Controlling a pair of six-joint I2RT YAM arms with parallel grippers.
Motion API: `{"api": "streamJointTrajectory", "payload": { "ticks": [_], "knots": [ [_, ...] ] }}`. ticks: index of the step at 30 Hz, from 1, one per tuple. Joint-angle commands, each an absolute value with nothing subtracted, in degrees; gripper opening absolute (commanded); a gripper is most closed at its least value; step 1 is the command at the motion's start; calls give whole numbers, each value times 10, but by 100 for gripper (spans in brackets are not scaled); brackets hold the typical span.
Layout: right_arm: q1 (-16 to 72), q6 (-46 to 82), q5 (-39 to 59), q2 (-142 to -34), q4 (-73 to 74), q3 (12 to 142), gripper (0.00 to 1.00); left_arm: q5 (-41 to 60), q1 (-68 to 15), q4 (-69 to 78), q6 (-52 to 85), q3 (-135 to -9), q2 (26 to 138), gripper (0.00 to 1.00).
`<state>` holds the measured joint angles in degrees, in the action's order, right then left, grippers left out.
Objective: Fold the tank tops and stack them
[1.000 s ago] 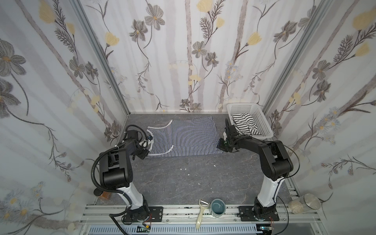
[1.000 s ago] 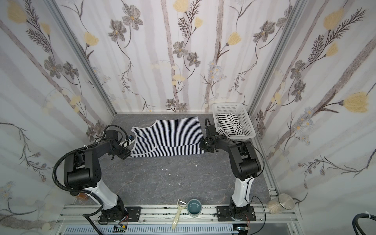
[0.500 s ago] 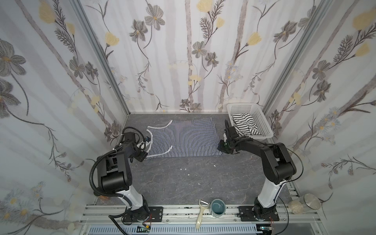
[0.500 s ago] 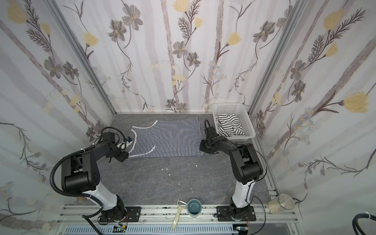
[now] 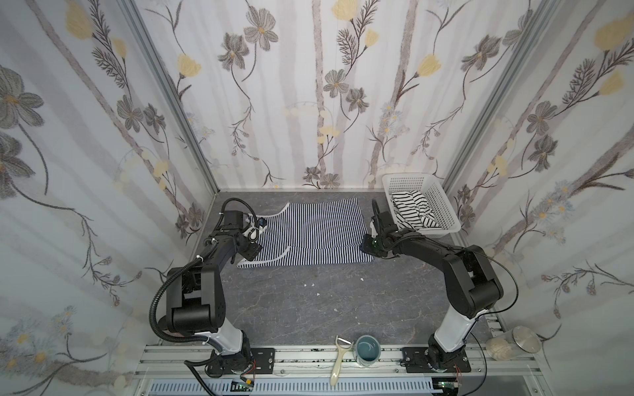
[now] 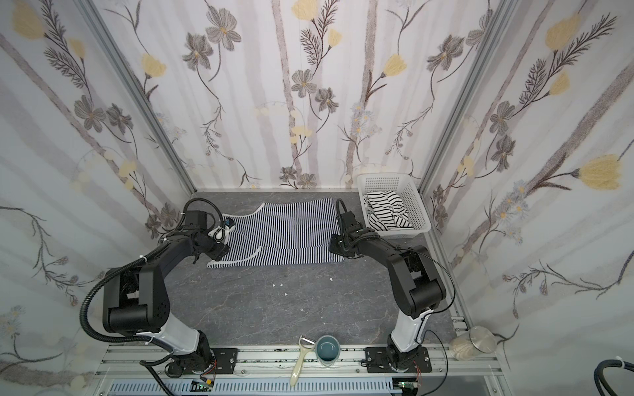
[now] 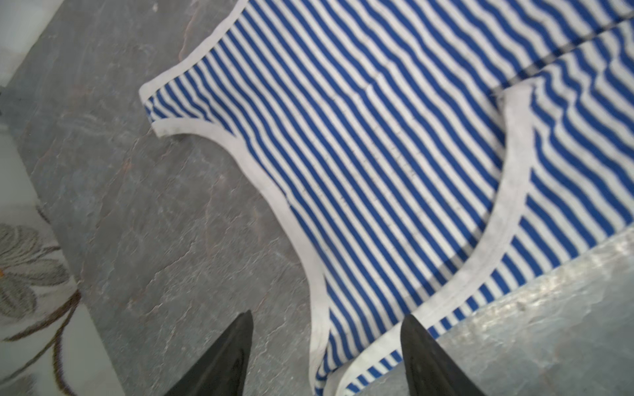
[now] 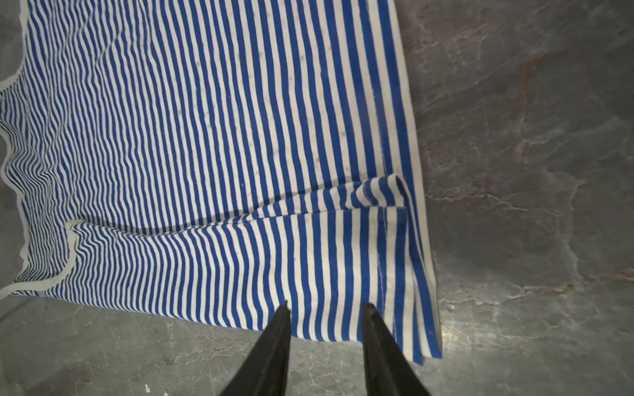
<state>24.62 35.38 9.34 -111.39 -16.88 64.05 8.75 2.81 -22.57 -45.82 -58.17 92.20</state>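
Navy-striped tank top (image 5: 319,236) flat between left hand (image 7: 327,315) and right hand (image 8: 326,305).

- Left arm (image 5: 214,255): black links, white lower column, corrugated black hose.
- Right arm (image 5: 429,248): same colours, thin black cable.
- Right claw fingers (image 8: 271,349): black, tapered.

Both grippers have spread their jaws wider. The striped top's (image 5: 319,233) shoulder strap now lies on the table below the left gripper's (image 7: 327,315) jaws, and the right gripper's (image 8: 326,305) jaws stand parted over the hem.
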Motion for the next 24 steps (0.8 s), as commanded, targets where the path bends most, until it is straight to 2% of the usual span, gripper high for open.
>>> {"api": "streamJointTrajectory", "payload": {
  "ticks": [1, 5, 10, 18, 24],
  "knots": [
    [251, 366, 105, -1131, -133, 646, 36, 127, 3, -236, -419, -584, 944, 65],
    [256, 372, 114, -1145, -117, 646, 35, 148, -7, -233, -391, -601, 996, 58],
    [264, 373, 112, -1153, -116, 636, 35, 126, -8, -229, -394, -600, 1027, 56],
    [273, 373, 102, -1128, -112, 578, 35, 81, -7, -229, -443, -547, 1013, 56],
    [292, 370, 94, -1085, -124, 523, 35, 51, 6, -234, -502, -475, 961, 54]
  ]
}}
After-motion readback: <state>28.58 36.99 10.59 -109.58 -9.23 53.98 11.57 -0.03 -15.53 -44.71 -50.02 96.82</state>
